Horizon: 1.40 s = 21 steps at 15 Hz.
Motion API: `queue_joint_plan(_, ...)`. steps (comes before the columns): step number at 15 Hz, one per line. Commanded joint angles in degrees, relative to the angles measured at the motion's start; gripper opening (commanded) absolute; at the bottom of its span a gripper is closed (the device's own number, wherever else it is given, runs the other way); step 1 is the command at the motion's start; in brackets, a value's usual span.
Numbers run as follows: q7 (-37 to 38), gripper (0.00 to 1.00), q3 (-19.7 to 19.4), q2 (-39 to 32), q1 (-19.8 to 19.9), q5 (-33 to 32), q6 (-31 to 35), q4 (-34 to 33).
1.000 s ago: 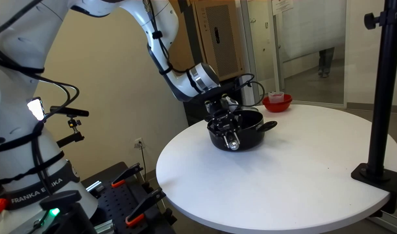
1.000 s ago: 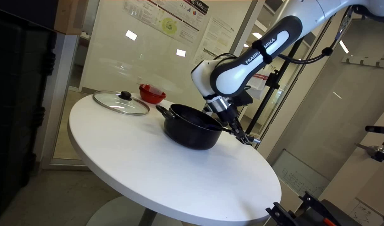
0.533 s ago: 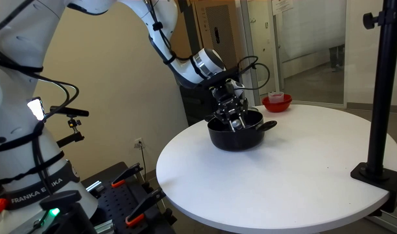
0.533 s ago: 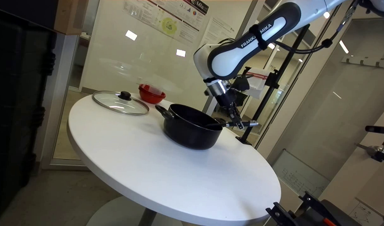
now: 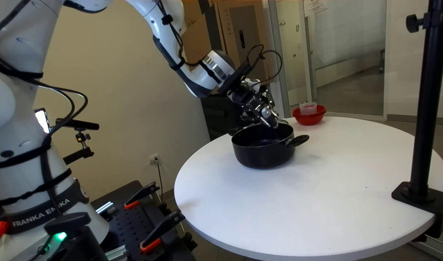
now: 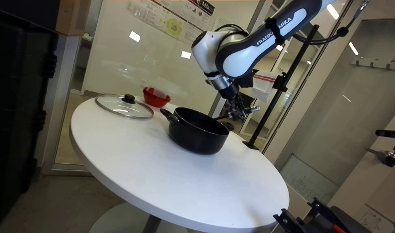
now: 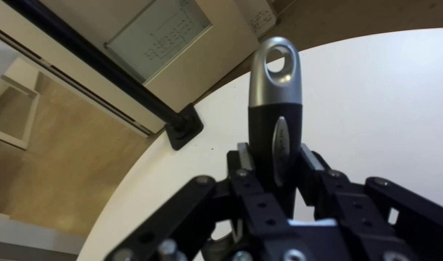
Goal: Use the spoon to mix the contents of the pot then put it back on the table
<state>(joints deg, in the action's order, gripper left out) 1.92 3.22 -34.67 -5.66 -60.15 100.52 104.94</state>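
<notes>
The black pot [image 5: 263, 156] stands on the round white table [image 5: 315, 203] and also shows in an exterior view [image 6: 197, 139]. My gripper [image 7: 278, 156] is shut on the spoon's handle [image 7: 276, 127], with one finger on each side of it. The handle is black with a silver, holed end pointing away from the gripper. In both exterior views the gripper [image 5: 268, 116] is above the pot's rim, near one pot handle [image 6: 228, 125]. The spoon's shaft [image 6: 221, 117] slopes down into the pot. The spoon's bowl and the pot's contents are hidden.
A glass lid [image 6: 124, 106] with a black knob lies on the table beside the pot. A red bowl [image 5: 309, 115] with a clear container in it stands near the table's far edge. A black post [image 5: 421, 108] is clamped to the table's edge.
My gripper has risen with the spoon, from low beside the pot's wall to above the rim. The spoon now slopes more steeply into the pot. The pot has not moved visibly.
</notes>
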Motion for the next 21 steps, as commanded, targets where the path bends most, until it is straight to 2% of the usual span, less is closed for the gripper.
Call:
queue_joint_plan(1, 8.6, 0.08, -0.7, 4.9, -3.1, -8.2, 1.2, 6.8)
queue_joint_plan(8, 23.7, 0.08, 0.3, 7.8, -5.9, -25.0, -2.1, 14.2)
queue_joint_plan(12, 32.1, 0.08, 1.2, 8.2, -6.5, -33.4, -7.1, 17.2)
queue_joint_plan(18, 31.3, 0.08, 3.7, 8.4, -5.4, -34.5, -11.7, 19.8)
queue_joint_plan(21, 27.9, 0.08, 4.3, 8.2, -4.7, -33.3, -12.0, 20.6)
